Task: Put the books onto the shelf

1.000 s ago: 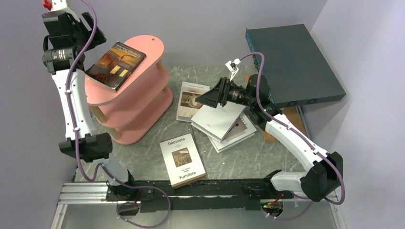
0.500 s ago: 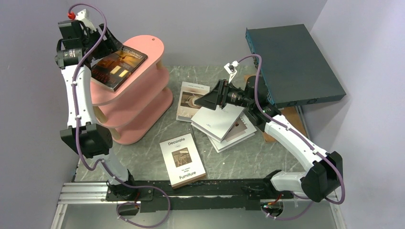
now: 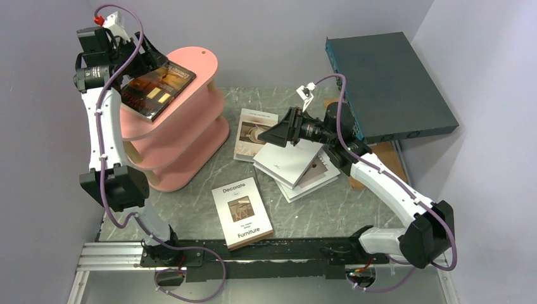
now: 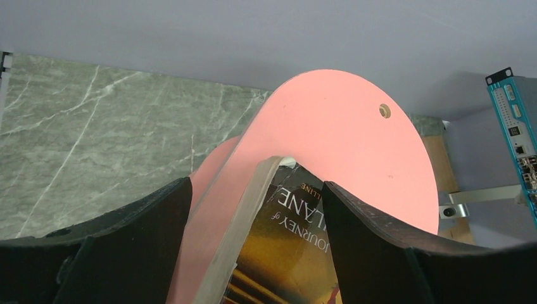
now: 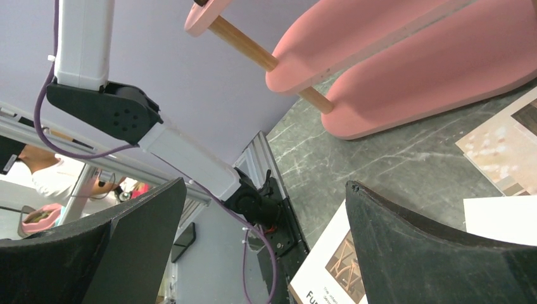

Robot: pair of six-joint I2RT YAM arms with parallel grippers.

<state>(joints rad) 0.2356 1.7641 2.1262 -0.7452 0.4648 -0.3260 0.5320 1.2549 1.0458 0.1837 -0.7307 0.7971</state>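
orange-brown book (image 3: 155,87) sits atop the shelf (image 3: 197,62) at 10 o'clock; left gripper (image 4: 256,190) swung back in, spread wide around its corner, probably to nudge it.

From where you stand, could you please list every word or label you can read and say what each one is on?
"Decorate" and "Furniture": cover of the white book nearest the arm bases; its small print is too small.
"JOURNEY of" and "LANE", cut off: orange-brown book on the shelf.
Other white books: print too small to read.
Teal box labels: unreadable.
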